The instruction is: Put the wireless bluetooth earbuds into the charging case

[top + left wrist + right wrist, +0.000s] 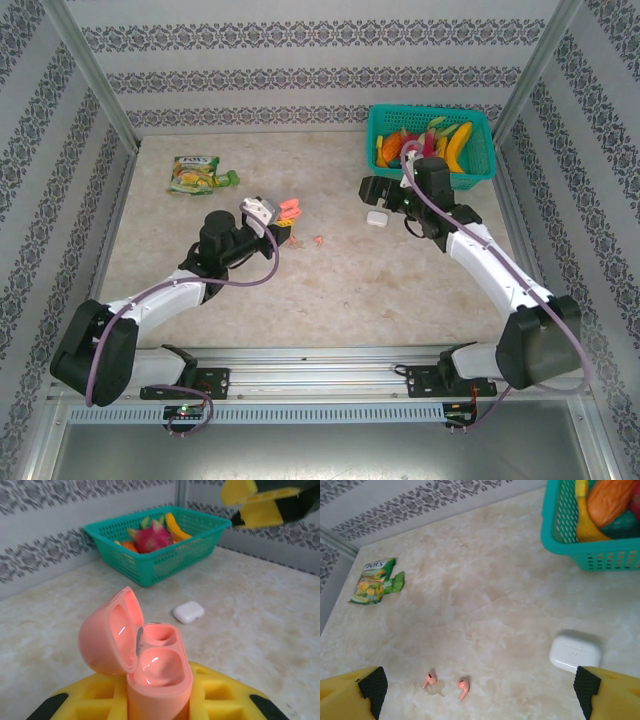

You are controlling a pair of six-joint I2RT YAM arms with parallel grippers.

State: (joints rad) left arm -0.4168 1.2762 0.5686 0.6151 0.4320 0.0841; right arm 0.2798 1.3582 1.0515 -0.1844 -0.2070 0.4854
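Two pink earbuds (430, 679) lay loose on the table (485, 595). They were tiny, glossy and stemmed, side by side but apart, stems pointing roughly toward the arms.

One pink charging case (155, 670) stood well clear of them, lifted off the tabletop. Smooth shiny shell with rounded corners, lid hinged open to one side. Two rounded wells were showing inside, both bare. The left gripper (282, 213) had its yellow fingers (220, 692) clamped on the lower body of this case, one on each side.

One white charging case (575, 652) sat broad side down on the table: a small rounded pebble shape with a matte sheen. It lay to the right of the earbuds, between them and the basket.

Right gripper (479, 692) hovered above the white case and the earbuds, touching neither. Its jaws were spread wide. Two yellow fingers ended in black ribbed pads (372, 687), and the earbuds lay between them in the right wrist view.

One teal basket (478, 160) sat at the far right corner. It was plastic lattice, rectangular, and heaped with fruit: yellow, orange and a magenta dragon fruit (150, 537). I could not settle the number of pieces.

One green snack packet (195, 172), crinkled foil, lay flat at the far left, touching a small green thing beside it.

Table surface was pale beige with a marbled pattern. Walls were papered in grey patterned bands.
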